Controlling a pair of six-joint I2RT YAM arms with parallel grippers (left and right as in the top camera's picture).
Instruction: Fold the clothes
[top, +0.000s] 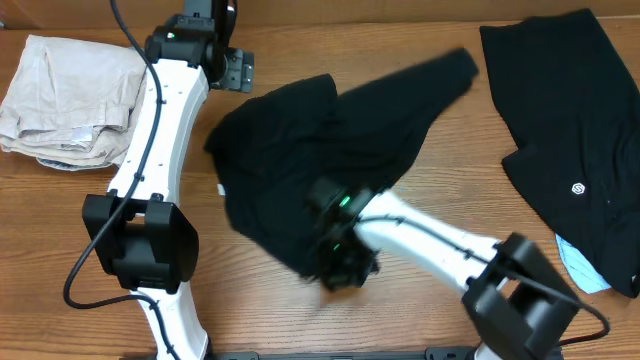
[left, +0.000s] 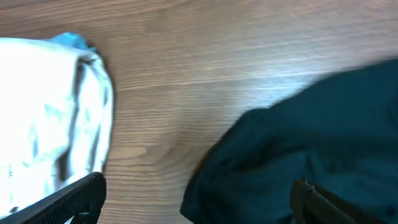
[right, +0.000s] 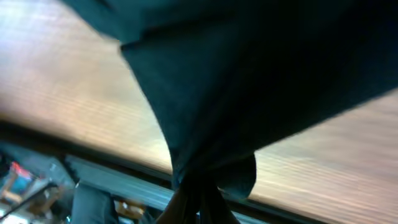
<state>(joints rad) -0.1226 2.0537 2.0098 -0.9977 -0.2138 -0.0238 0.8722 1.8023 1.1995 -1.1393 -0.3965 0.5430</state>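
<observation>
– At the middle of the desk (top: 260, 320), seen from overhead, why is the black T-shirt (top: 300, 150) bunched?
– The right gripper (top: 345, 265) holds its near edge, probably to spread it. A folded beige pile (top: 70, 100) sits far left and another black garment (top: 580, 130) lies right.
– Left wrist view?
– The left gripper (left: 199, 190) stands wide and empty, between pile and shirt.
– Right wrist?
– Fabric is pinched in closed jaws and drapes away. No bin or basket shows.
</observation>
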